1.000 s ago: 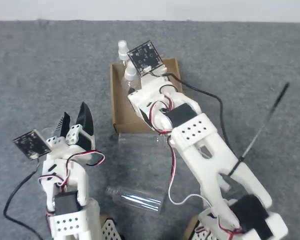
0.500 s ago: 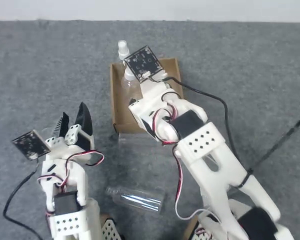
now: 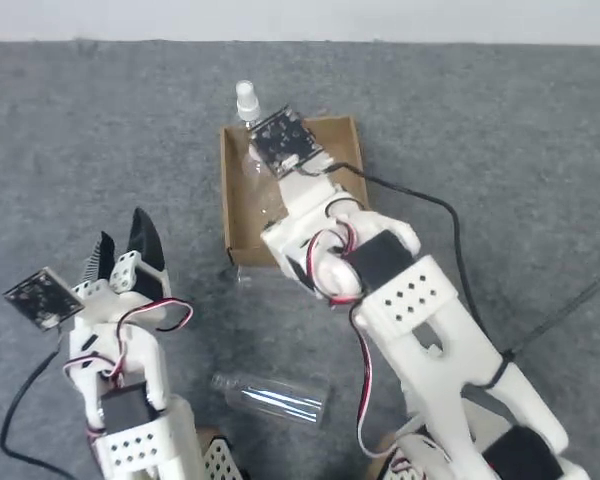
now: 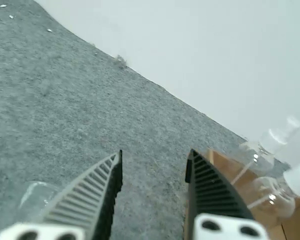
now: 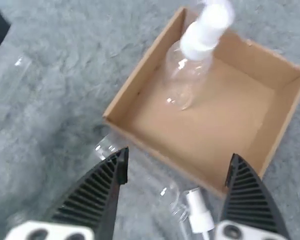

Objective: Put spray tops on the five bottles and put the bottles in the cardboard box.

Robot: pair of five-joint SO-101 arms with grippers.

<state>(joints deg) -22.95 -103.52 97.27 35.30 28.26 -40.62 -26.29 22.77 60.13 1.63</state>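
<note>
Overhead plus two wrist views sharing box (image 3: 242, 228)

We count one cardboard box (image 3: 223, 200) and five clear bottles. One topped bottle (image 5: 182, 80) stands inside the box, a second topped bottle (image 3: 247, 100) is just inside its corner, and a third bottle (image 5: 162, 192) lies along its outer wall. One bare bottle (image 3: 270, 395) lies on the desk (image 3: 500, 130), and one faint bottle (image 4: 32, 195) is near the left tool (image 4: 154, 155). We make out three white spray tops (image 4: 277, 136) and two tools in all, counting the right tool (image 5: 180, 155).
</note>
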